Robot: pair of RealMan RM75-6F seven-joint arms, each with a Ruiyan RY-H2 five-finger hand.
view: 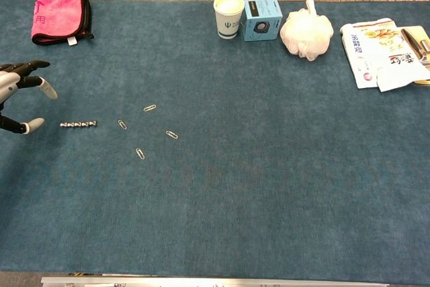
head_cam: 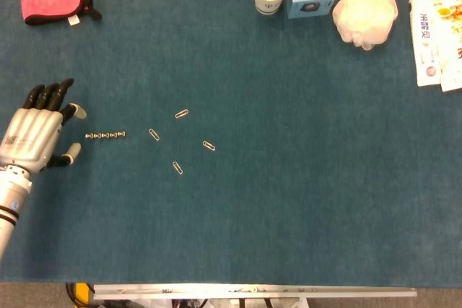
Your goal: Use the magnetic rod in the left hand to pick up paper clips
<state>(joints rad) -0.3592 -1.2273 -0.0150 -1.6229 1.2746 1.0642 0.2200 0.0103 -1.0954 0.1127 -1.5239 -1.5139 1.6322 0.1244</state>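
Nothing is picked up yet; the job looks like it is only at its start. The magnetic rod [head_cam: 105, 135] lies flat on the blue table [head_cam: 289, 207], just to the right of the left hand [head_cam: 36, 135]; the hand is not touching it. That hand holds nothing, with its fingers [head_cam: 50, 93] spread apart and its palm facing down; a small gap sits between the closest fingertip and the near end of the rod.

Four paper clips [head_cam: 182, 114] lie loose on the cloth to the right of the rod; the closest one [head_cam: 154, 134] is near the rod's far end but apart from it, as far as the small view lets me tell; the others [head_cam: 208, 146] [head_cam: 177, 167] sit a bit further right. None of them sticks to the rod.

So two steps are left, I think: first the hand must grab the rod; then it must sweep the rod over the clips so they stick.

The right hand does not show in either view.
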